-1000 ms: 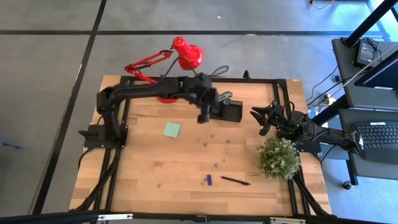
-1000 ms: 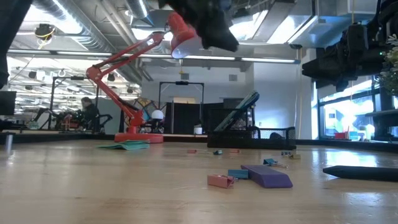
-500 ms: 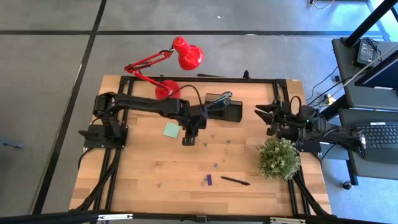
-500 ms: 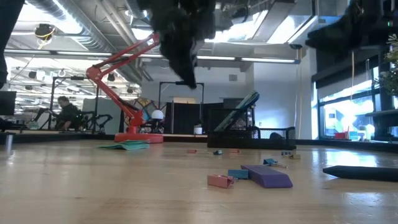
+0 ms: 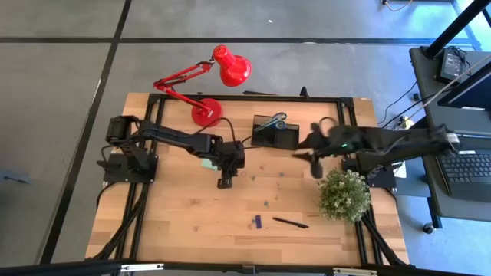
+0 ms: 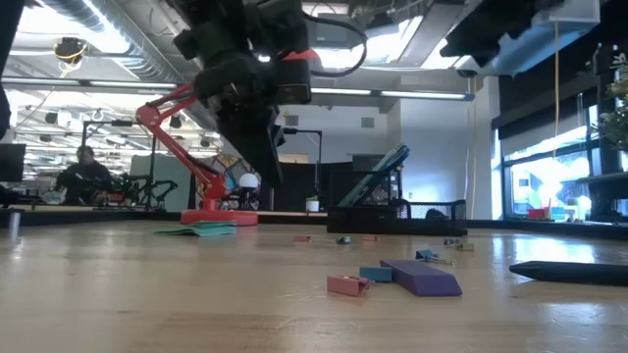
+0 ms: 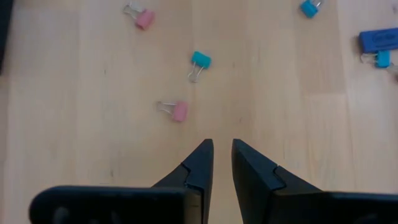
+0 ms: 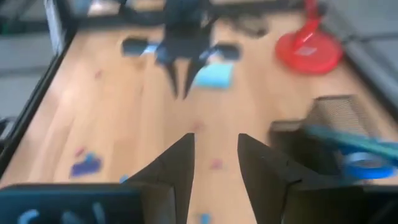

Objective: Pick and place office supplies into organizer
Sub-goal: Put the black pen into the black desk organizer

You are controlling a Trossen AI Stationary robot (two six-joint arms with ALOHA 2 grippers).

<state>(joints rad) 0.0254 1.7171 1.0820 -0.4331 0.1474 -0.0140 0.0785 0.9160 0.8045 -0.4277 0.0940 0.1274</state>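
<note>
Left hand: fingers nearly closed, empty, above counter | pink clip lies just ahead | organizer farther off | you spread fingers, straddle clip squarely, descend | right hand: apart, empty, moving.

My wooden table carries the lamp, organizer, plant, a green pad, a pen, a purple piece and scattered clips.
</note>
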